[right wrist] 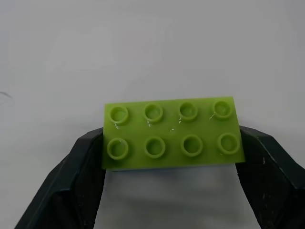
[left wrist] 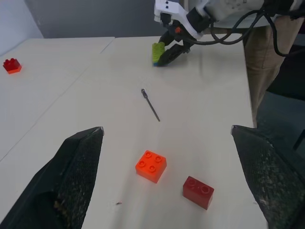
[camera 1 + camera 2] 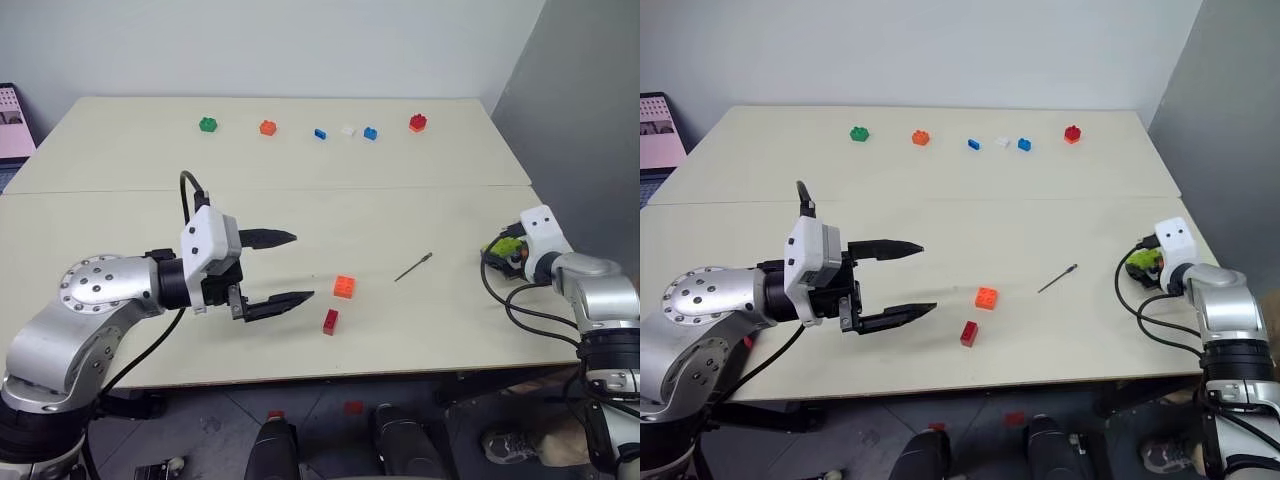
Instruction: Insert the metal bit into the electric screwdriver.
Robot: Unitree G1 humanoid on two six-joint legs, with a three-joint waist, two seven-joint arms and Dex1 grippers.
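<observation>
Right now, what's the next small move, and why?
Probably open the right gripper to release the lime brick: its fingers clamp that brick, not a task part, while the metal bit lies free on the table.

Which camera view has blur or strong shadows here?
Left wrist view: the end effector fingers are soft up close, the metal bit is sharp. Right wrist view: the green brick is crisp, with soft shadow beneath. Head views: even light, faint shadows.

Head pair overlooks table (image 3: 300, 190); wrist views close, low.
</observation>
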